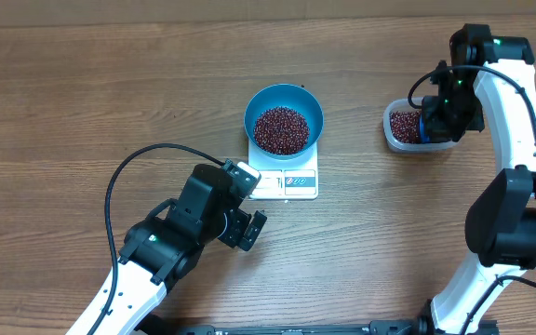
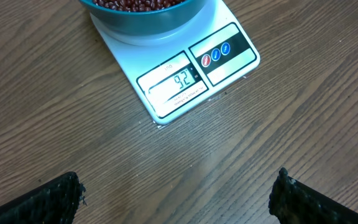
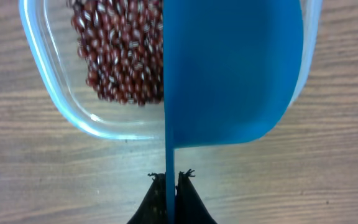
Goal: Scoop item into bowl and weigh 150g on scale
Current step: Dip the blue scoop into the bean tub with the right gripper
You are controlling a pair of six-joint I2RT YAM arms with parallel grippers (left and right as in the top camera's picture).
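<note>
The right hand pinches the scoop, holding it over the tub just ahead, ready for more beans. The left hand hangs spread apart, holding nothing. The bowl on the scale is just ahead of it.

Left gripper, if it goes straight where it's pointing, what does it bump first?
Probably the scale, its display edge; the open left gripper may tilt down and meet bare table first.
</note>
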